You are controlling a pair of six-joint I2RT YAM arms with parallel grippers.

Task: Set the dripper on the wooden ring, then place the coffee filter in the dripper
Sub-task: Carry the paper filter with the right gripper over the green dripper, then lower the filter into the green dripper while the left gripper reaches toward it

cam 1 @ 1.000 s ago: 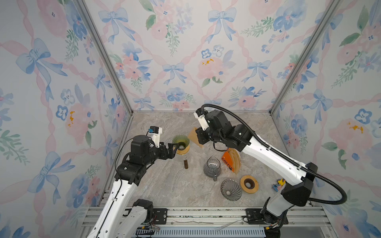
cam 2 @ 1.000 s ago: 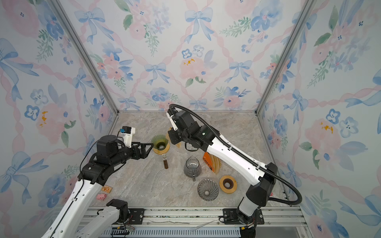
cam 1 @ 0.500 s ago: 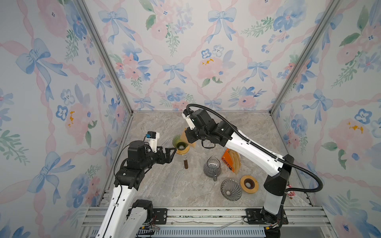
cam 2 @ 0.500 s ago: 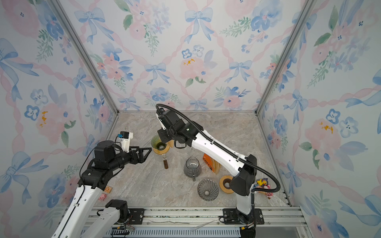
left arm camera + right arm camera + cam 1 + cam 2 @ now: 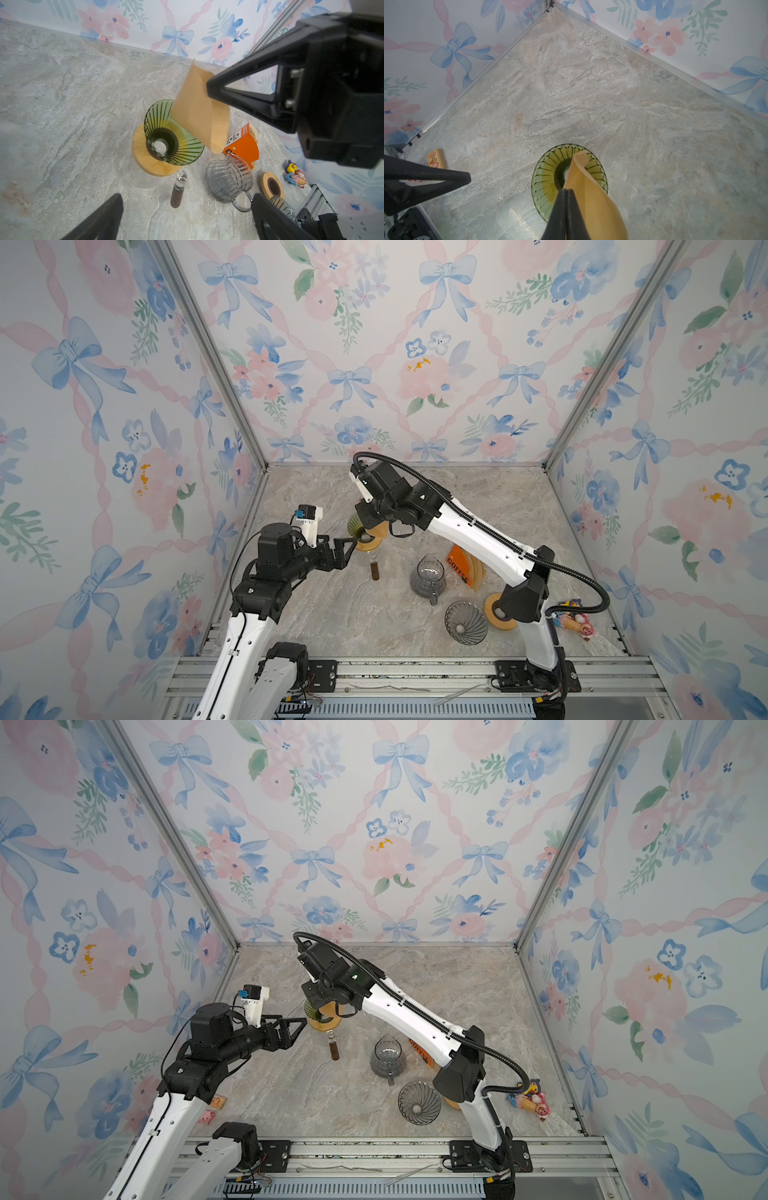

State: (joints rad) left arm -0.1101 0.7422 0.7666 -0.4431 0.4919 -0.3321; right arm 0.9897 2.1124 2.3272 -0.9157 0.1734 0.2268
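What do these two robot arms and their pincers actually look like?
The left arm and right arm have white tube-like links joined by chunky black joints. A ribbed black hose loops along the right arm. The left gripper and right gripper are black, with hollow triangular fingers tapering to points. A white camera block tops the left wrist.

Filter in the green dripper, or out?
Out. The brown filter hangs clamped in the shut right pincer over the green dripper, whose ribbed inside and bottom hole show bare. Whether paper touches the rim: cannot tell.

Arms [image 5: 469, 533] show white shells, black joints [image 5: 523, 597], ribbed black cable [image 5: 584, 578].
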